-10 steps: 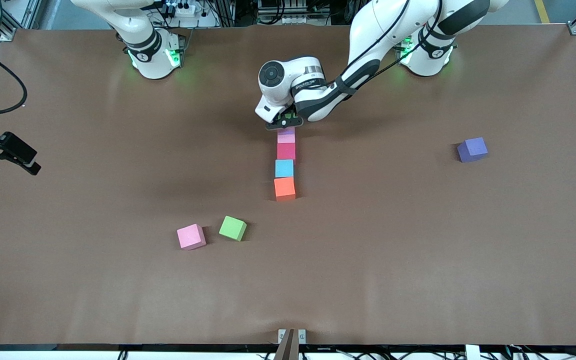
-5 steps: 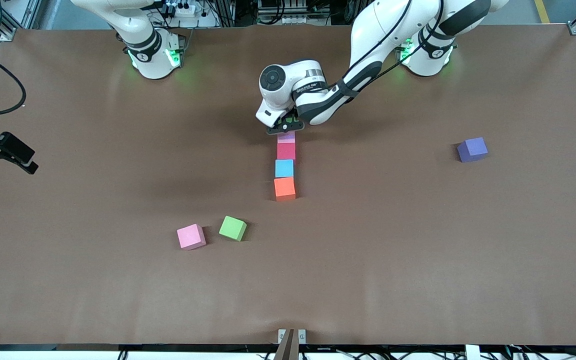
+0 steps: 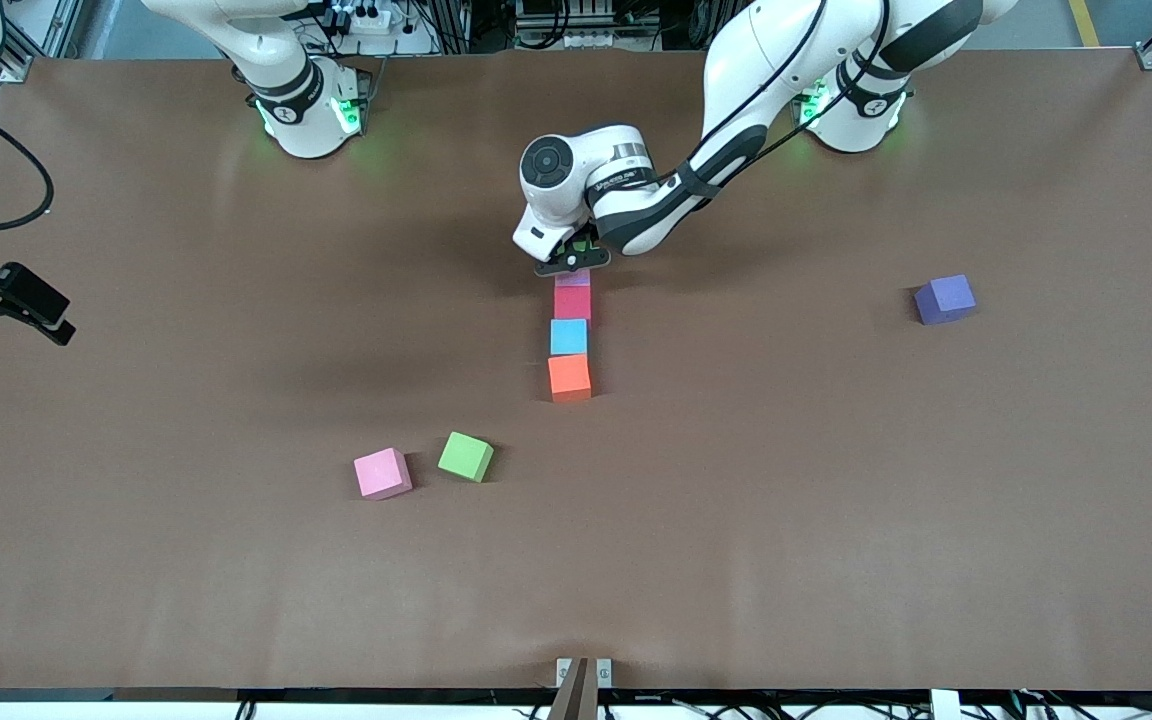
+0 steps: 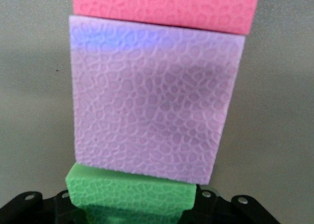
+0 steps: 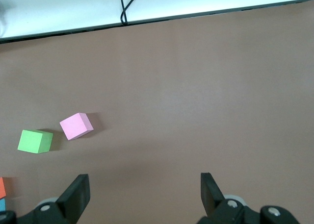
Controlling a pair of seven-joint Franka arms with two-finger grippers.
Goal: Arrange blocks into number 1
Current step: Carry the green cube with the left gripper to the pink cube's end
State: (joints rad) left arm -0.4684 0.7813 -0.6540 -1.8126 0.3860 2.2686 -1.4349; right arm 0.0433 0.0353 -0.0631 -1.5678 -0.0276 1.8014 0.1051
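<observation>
A column of blocks runs down the table's middle: pale lilac-pink (image 3: 573, 279), red (image 3: 572, 303), light blue (image 3: 568, 337), orange (image 3: 569, 377). My left gripper (image 3: 572, 256) is low at the column's end toward the robots' bases, shut on a green block (image 4: 130, 192). That block lies edge to edge with the lilac-pink block (image 4: 152, 106), with the red block (image 4: 167, 6) after it. Loose on the table are a pink block (image 3: 381, 472), a second green block (image 3: 465, 456) and a purple block (image 3: 945, 299). My right gripper (image 5: 144, 194) waits open and holds nothing.
The right gripper (image 3: 6, 300) hangs over the table's edge at the right arm's end. Its wrist view shows the loose pink block (image 5: 76, 126) and the loose green block (image 5: 35, 141) on brown table (image 3: 836, 500). The purple block lies alone toward the left arm's end.
My left gripper has moved a little level toward the column with the green block, covering more of the lilac-pink block. The right gripper has hardly shifted. No block on the table has moved.
</observation>
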